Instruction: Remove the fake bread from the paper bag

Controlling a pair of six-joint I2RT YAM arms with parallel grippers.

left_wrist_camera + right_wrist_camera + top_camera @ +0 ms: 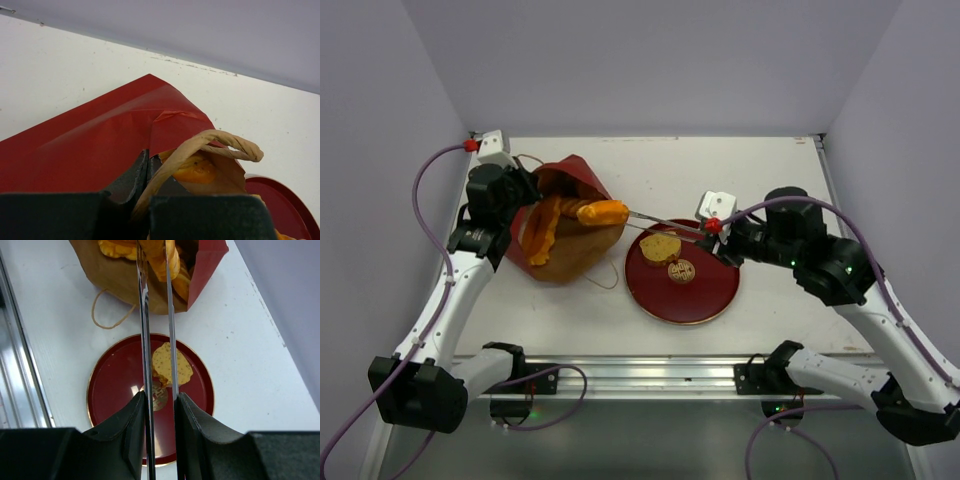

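Observation:
The paper bag [570, 255] lies tilted at the left of the table, red outside, brown inside, its mouth facing right. My left gripper [525, 190] is shut on the bag's upper edge [100, 135], next to a paper handle [210, 145]. My right gripper [715, 232] is shut on metal tongs [655, 220] whose tips pinch an orange-golden loaf [603, 212] at the bag's mouth. The right wrist view shows the tongs [145, 340] reaching to the loaf [160, 255]. More orange bread [542, 230] lies inside the bag. A pale yellow slice [658, 247] lies on the plate.
A round red plate [710, 300] sits right of the bag, under the tongs, with a small round gold emblem printed on it beside the slice. A thin cord handle [107, 315] trails from the bag toward the plate. Walls enclose the table at back and sides.

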